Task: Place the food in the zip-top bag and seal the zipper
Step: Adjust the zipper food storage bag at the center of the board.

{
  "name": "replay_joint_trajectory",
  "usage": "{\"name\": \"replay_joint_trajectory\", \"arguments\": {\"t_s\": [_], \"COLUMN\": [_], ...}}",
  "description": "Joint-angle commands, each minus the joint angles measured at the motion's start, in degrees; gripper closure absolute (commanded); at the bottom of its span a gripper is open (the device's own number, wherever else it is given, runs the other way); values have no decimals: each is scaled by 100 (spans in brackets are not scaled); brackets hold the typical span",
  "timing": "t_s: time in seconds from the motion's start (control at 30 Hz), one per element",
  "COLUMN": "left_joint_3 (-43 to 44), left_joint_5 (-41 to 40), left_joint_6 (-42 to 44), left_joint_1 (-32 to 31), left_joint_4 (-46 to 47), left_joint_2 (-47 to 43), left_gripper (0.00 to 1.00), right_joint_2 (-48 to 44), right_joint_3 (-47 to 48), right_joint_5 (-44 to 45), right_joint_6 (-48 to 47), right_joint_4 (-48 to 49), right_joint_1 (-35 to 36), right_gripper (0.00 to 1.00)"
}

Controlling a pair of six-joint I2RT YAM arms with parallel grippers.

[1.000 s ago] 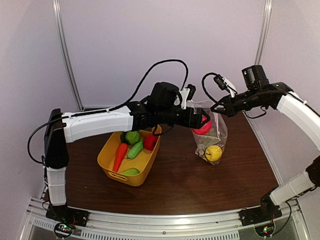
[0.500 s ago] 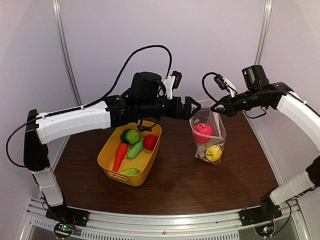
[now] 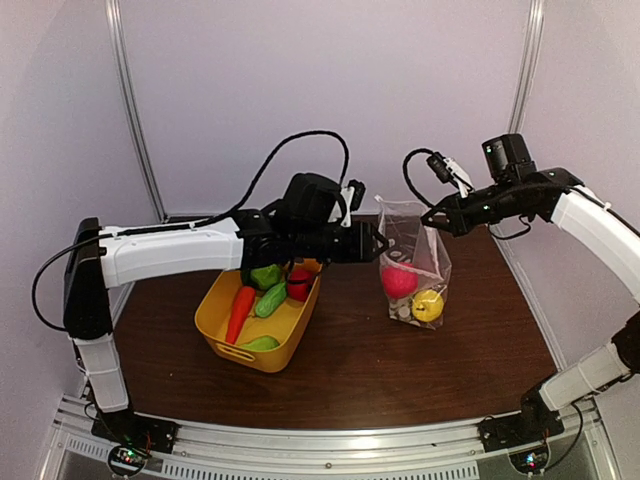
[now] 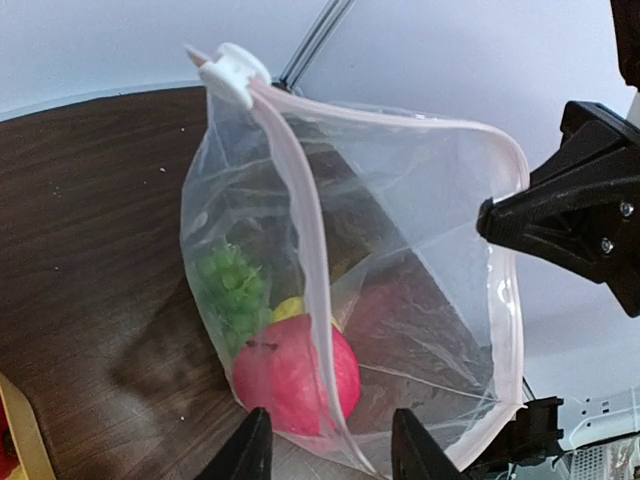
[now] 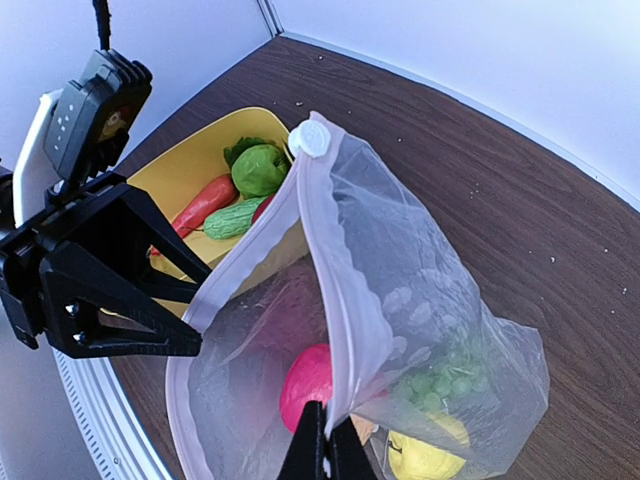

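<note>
One more in: has dropped apple (image 3: 399, 281) into bag (image 3: 418, 232), table's (image 3: 400, 370) back right; pulls left gripper (image 3: 374, 243) away, half-spread, empty; pinches bag rim with right gripper (image 5: 320, 445); goes on emptying tub (image 3: 215, 325).

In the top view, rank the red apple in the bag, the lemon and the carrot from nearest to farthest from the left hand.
Measured from the left hand:
1. Red apple, inside the zip-top bag, just to the hand's right.
2. Lemon, beside it in the same bag, farther right.
3. Carrot, in the yellow tub, well off to the left.
</note>
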Motion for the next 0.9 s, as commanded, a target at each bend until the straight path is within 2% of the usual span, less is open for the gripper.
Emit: {"name": "replay_joint_trajectory", "arguments": {"t_s": [0.0,0.07,0.2,0.27,0.33,0.43,0.47,0.5,0.53,0.57,0.67,0.8,0.87], "left_joint_3": [494,723,1151,1123,1148,1227,1242,1273,1286,1283,1094,740,702], "left_joint_5": [145,215,388,354,-12,-19,101,207,261,268,128,96,136], "left_joint_6": [-95,32,215,322,482,645,676,719,772,839,1089,1303,1365], "left_joint_1": [-6,-5,11,-14,-11,50,59,62,67,70,90,225,264], "left_joint_4": [-262,-396,-254,179,252,164,160,141,106,41,59,231,152], "left_joint_2": [188,322,397,229,163,276,334,397,446,451,287,12,-23], "left_gripper": [68,75,100,100,100,100,95,83,75,70,65,65,57], "right_joint_2": [-138,-103,202,296,343,563,620,661,677,688,750,827,860], "right_joint_3": [-136,-66,841,1450,1684,1807,1842,1851,1857,1886,2048,2076,1961], "right_joint_5": [218,312,697,1216,1969,2110,2100,2144,2290,2475,2793,2101,1895], "right_joint_6": [34,-17,-424,-626,-658,-681,-685,-663,-621,-564,-442,-448,-402], "right_joint_4": [141,93,-585,-789,-775,-1035,-1119,-1153,-1123,-1063,-919,-985,-1016], "right_joint_1": [48,51,45,25,17,-16,-18,-23,-19,-28,-104,-85,-65], "right_gripper": [100,100,100,100,100,100,100,100,100,100,100,100,100]}}
